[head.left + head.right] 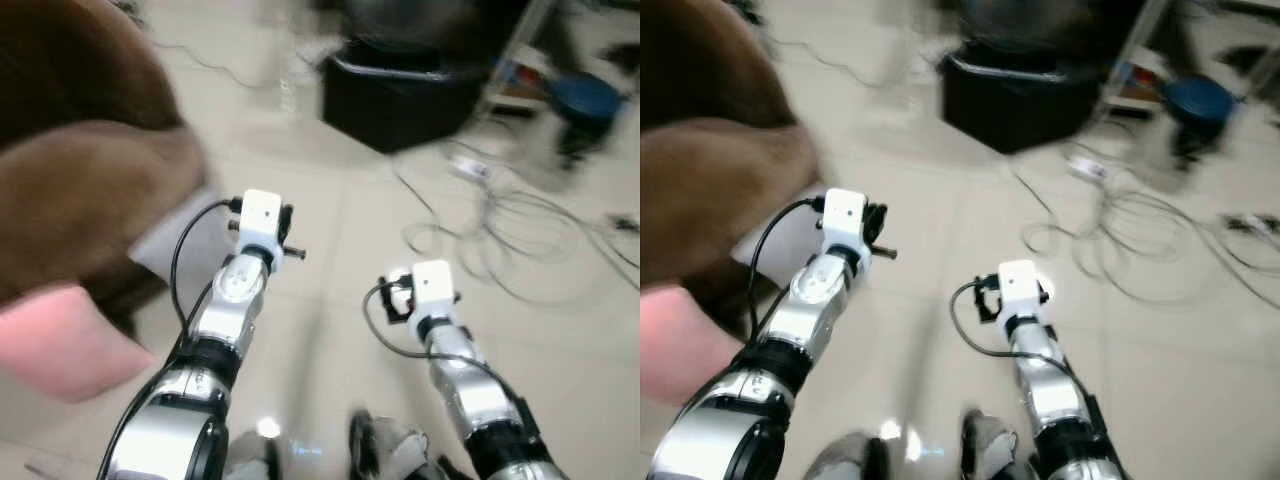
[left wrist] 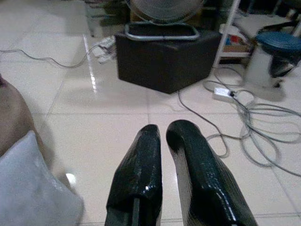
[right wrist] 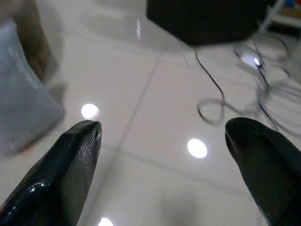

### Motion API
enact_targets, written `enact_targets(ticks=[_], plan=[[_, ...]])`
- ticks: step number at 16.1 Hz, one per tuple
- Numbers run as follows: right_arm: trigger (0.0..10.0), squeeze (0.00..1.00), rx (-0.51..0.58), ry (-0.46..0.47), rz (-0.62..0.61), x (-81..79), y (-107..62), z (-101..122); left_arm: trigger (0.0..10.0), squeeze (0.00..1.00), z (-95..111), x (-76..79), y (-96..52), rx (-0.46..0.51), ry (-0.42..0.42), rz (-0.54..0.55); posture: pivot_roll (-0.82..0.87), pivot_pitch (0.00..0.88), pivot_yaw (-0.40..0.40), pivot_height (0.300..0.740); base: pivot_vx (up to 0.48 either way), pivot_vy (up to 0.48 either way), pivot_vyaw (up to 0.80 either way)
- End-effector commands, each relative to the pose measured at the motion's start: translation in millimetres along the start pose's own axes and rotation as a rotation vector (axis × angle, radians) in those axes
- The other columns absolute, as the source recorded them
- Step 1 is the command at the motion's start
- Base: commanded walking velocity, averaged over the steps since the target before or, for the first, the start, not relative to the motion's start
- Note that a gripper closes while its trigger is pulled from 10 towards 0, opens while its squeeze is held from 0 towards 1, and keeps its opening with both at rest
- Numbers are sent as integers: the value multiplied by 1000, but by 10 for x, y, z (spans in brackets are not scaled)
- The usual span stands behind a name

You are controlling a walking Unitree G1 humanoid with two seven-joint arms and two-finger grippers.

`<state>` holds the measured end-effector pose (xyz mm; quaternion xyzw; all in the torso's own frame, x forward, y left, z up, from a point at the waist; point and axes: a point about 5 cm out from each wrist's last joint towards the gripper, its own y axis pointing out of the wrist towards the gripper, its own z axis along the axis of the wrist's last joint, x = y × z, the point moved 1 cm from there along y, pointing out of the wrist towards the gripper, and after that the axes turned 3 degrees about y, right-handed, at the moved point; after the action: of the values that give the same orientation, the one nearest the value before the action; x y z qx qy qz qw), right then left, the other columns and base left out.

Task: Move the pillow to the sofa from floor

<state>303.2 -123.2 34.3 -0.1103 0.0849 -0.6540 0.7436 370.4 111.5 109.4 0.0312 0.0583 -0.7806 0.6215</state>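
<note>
Glossy cream tile floor (image 2: 117, 136) — a grey pillow (image 2: 28, 188) lies on it beside the brown sofa (image 1: 80, 190); farther off sit a black box (image 2: 164, 59), tangled grey cables (image 2: 254, 127) and a white power strip (image 2: 225, 92).

We see a plain pale grey pillow (image 2: 28, 188) beside a brown sofa (image 1: 80, 170) with a pink cushion (image 1: 55, 345) on it. The floor (image 2: 103, 127) is glossy cream tile, with a black box (image 2: 164, 59), grey cables (image 2: 263, 136) and a blue-topped stool (image 2: 277, 47). Both our grippers' fingers (image 2: 141, 179) are shiny black.
</note>
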Motion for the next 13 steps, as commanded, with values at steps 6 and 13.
enact_targets(ticks=[6,13], plan=[[10000,0,-11,3,12,-62,3,-16,10000,0,-26,-69,-14,-16,7,18,-136,201,-16,740,-101,0,0],[10000,0,-13,1,8,-52,-10,-26,10000,0,-29,-56,-16,-17,7,19,-139,207,-18,740,0,0,0]])
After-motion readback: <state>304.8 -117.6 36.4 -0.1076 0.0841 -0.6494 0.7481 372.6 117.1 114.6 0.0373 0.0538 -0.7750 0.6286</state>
